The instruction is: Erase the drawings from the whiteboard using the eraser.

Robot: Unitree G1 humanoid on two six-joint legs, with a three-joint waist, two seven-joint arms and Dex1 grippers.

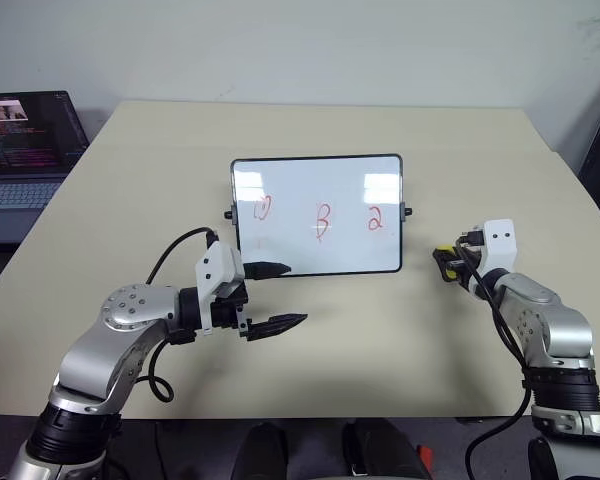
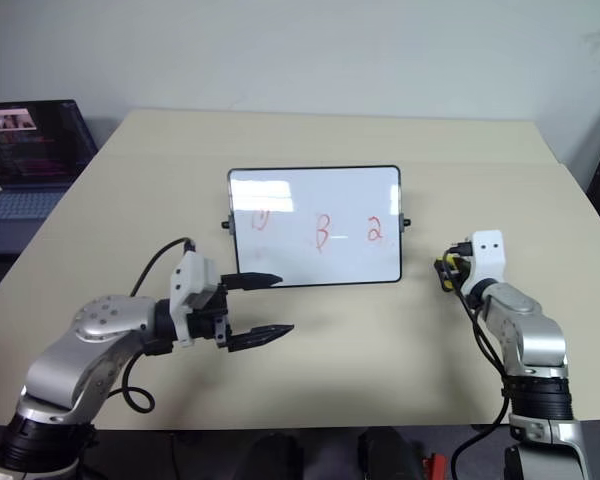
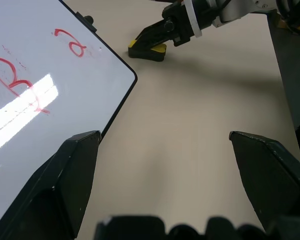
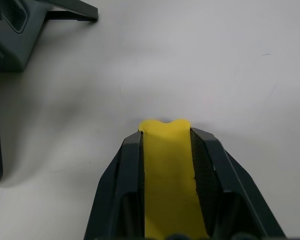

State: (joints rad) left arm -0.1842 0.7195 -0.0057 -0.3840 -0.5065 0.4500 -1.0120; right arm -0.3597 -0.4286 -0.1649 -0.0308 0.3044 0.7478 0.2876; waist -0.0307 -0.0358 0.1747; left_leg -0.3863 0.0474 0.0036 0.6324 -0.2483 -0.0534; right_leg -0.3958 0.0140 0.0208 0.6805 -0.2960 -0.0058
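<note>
The whiteboard [image 1: 317, 214] stands propped upright near the centre of the beige worktop [image 1: 380, 340], its glossy face toward the robot. The drawings [image 1: 320, 219], three red marks in a row, remain on its face: a loop at the left, a "B" in the middle, a "2" at the right.

The right pincer [image 4: 166, 145] is clamped on the eraser [image 4: 167, 175]; the yellow block sits squeezed between both black fingers [image 4: 121, 185] and bulges slightly past their tips. The eraser rests low at the worktop, to the right of the whiteboard and apart from it.

The left pincer [image 1: 277, 296] hangs in front of the whiteboard's lower left corner with its fingers spread wide and nothing between them.

A laptop [image 1: 25, 150] stands open at the far left edge.
</note>
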